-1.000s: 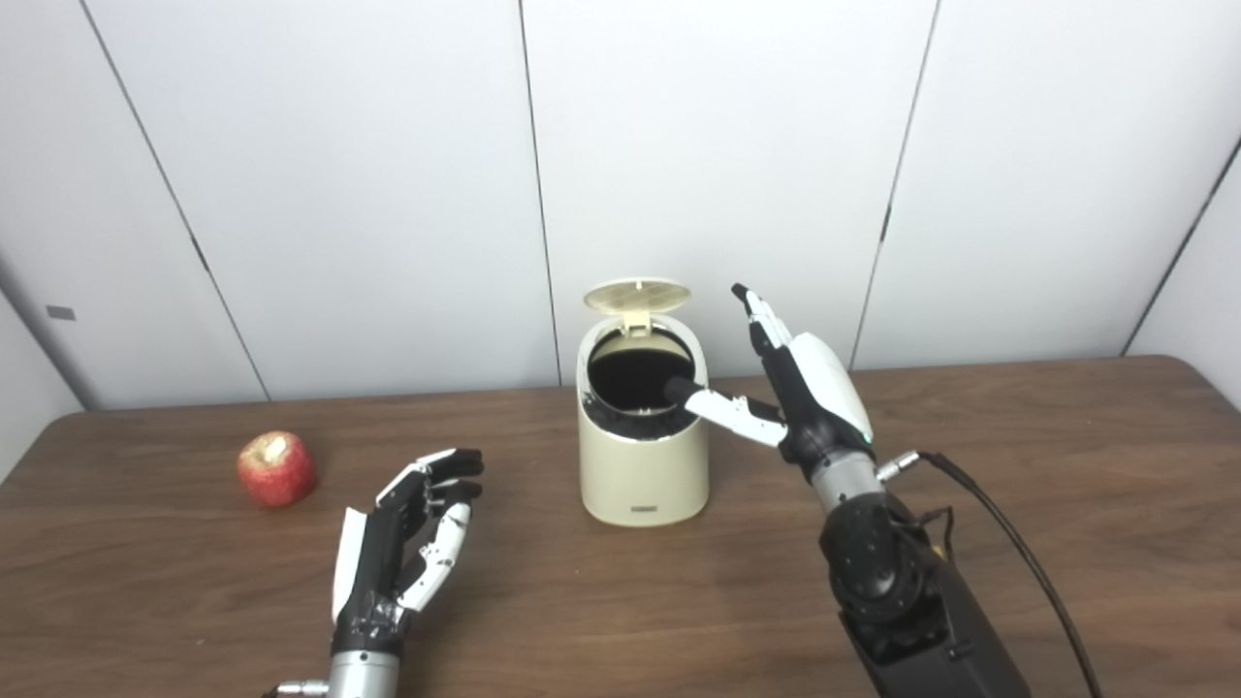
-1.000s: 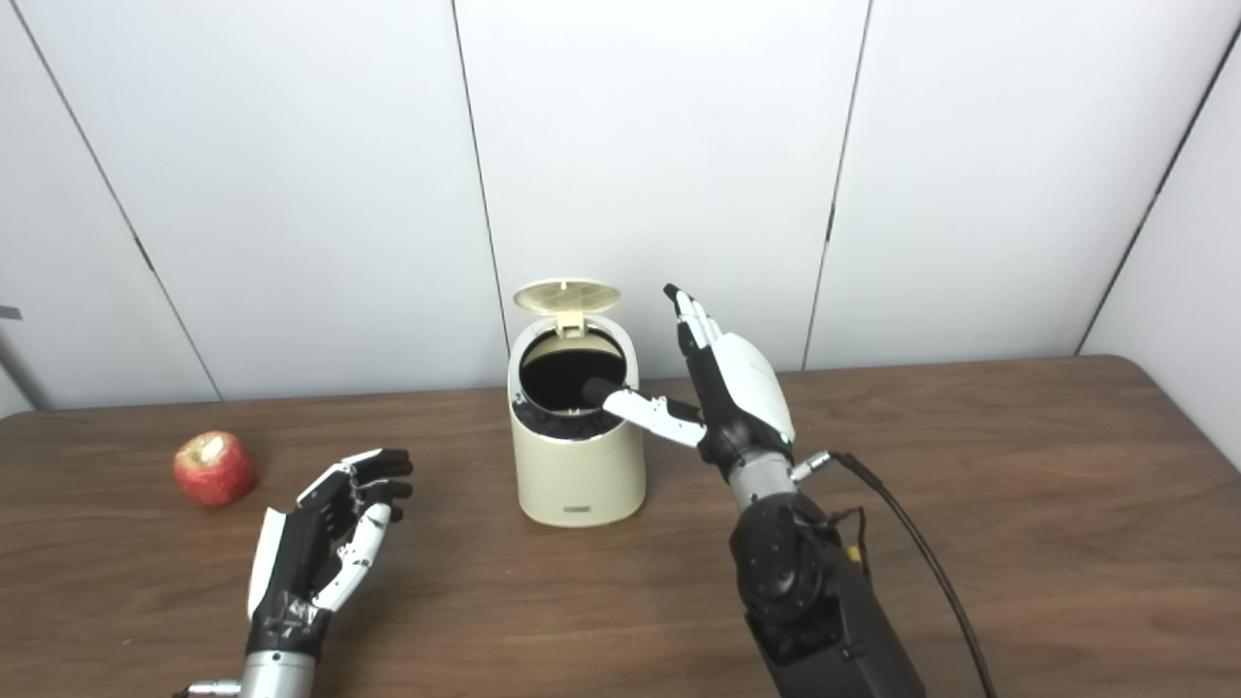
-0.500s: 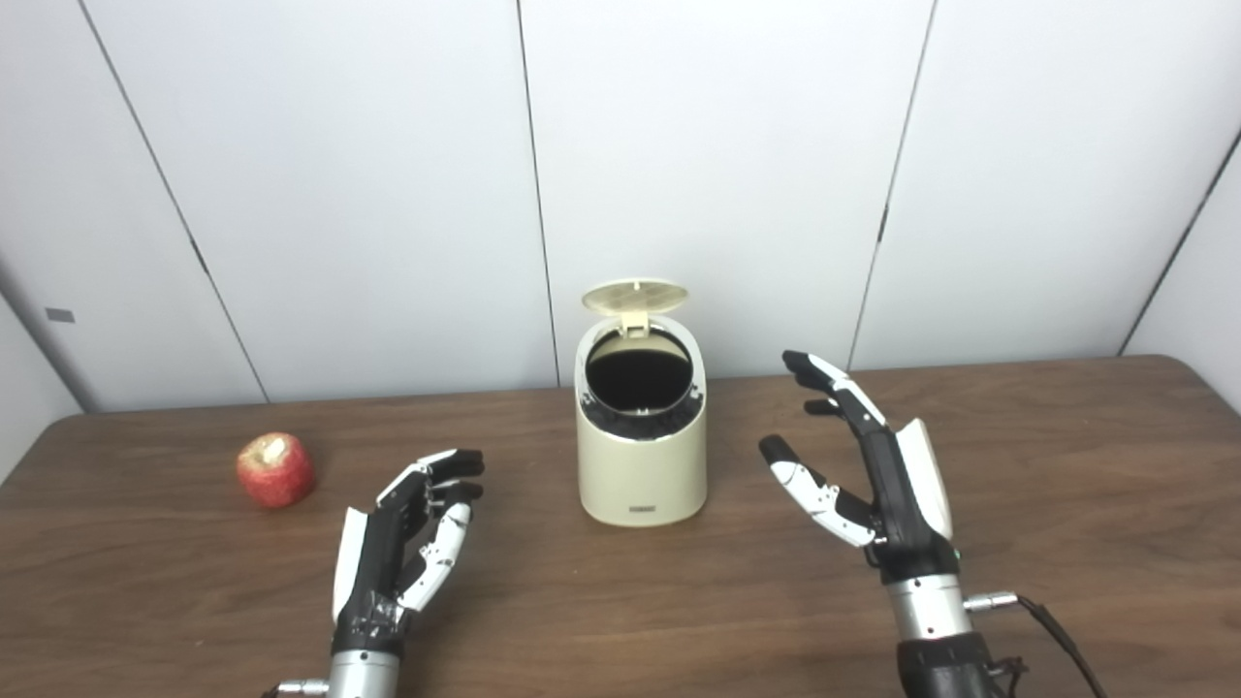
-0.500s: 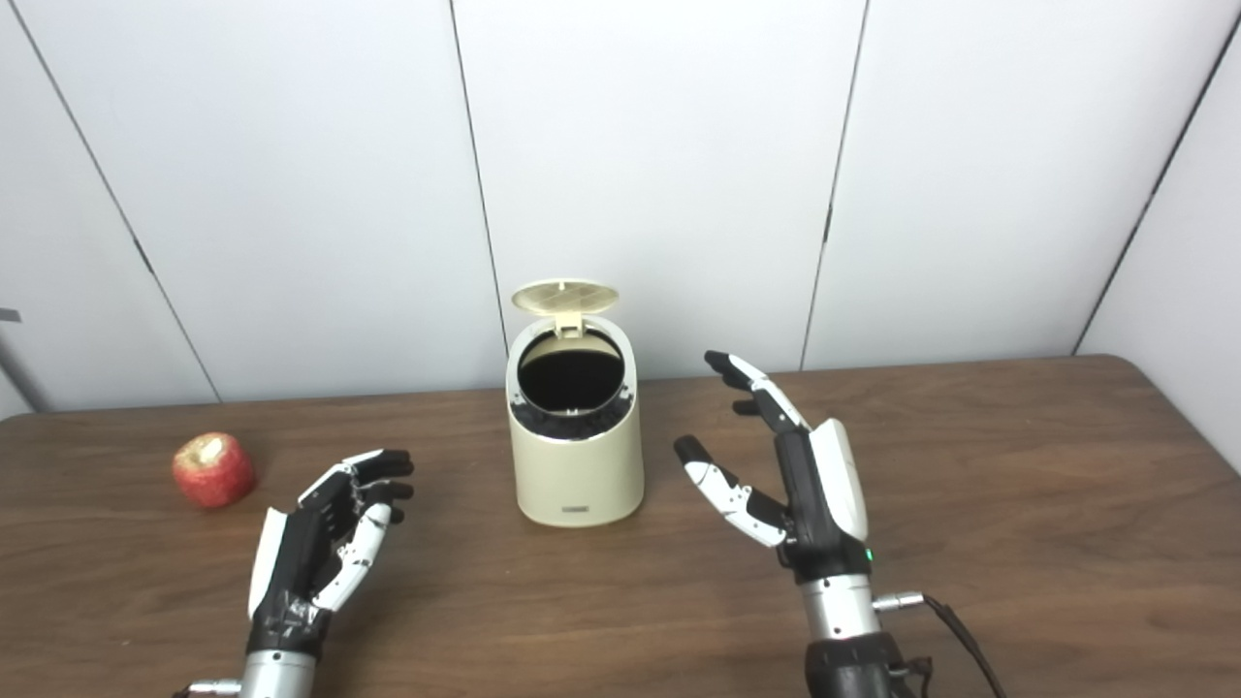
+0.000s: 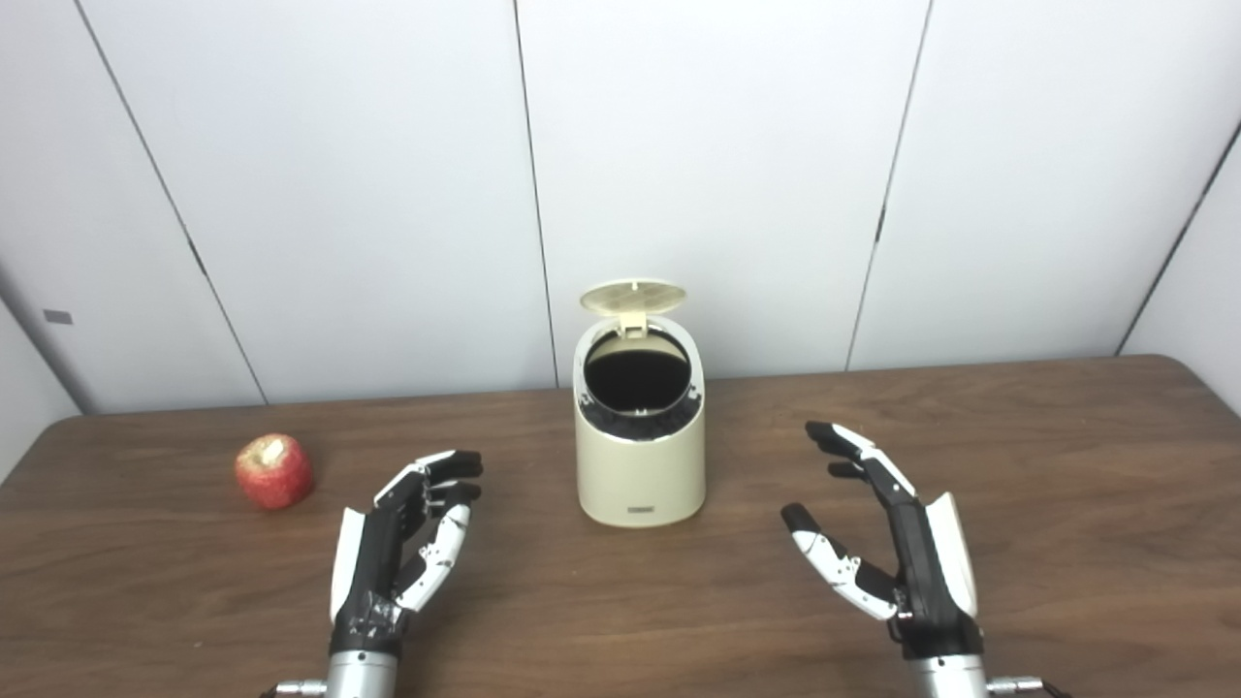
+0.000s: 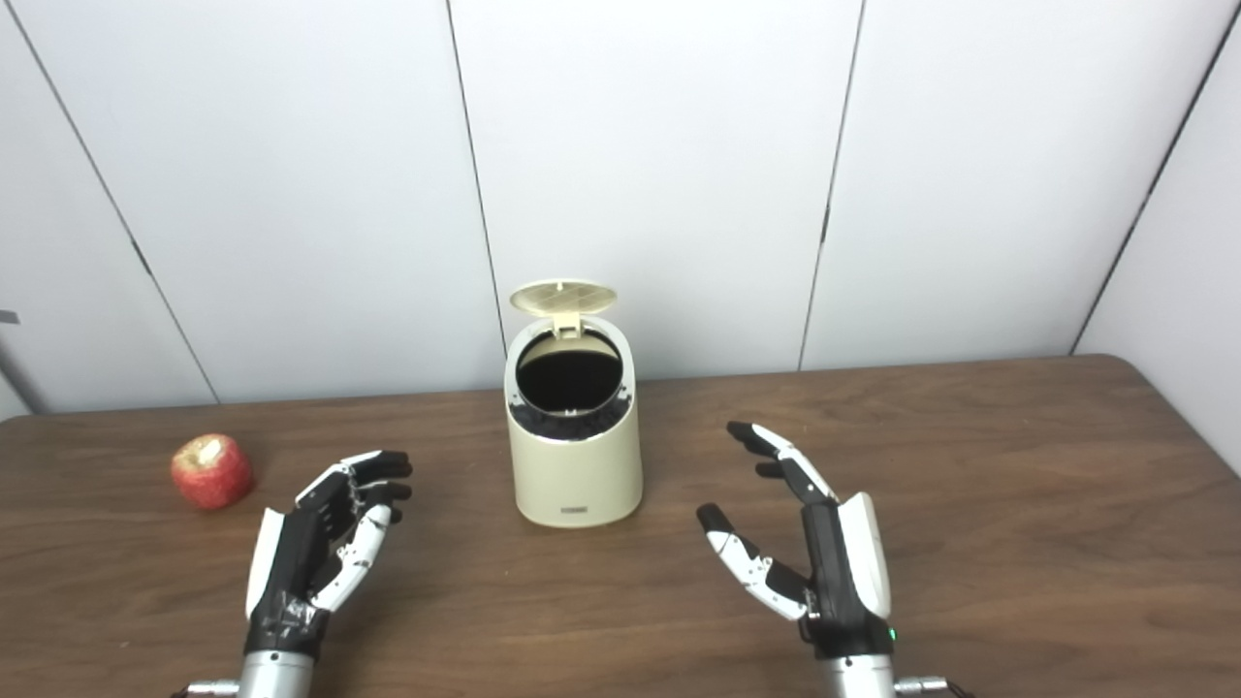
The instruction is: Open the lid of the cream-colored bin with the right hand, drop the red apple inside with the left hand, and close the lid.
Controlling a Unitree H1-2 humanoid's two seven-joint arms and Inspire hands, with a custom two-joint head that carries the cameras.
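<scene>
Though lid [image 5: 632,295] up: apple [image 5: 274,471] on table [image 5: 1066,465], w/ hands empty

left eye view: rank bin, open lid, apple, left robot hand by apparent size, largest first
1. cream-colored bin
2. left robot hand, though it is nearer the camera, so its rank against the bin is unsure
3. lid and red apple look about alike; the lid is wider but shows as a thin, foreshortened disc, so I won't rank them.

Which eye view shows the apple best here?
The left eye view: the red apple sits further inside the picture, with its pale top and bare table all round. The right eye view shows the same apple whole too, only nearer the left edge.
</scene>
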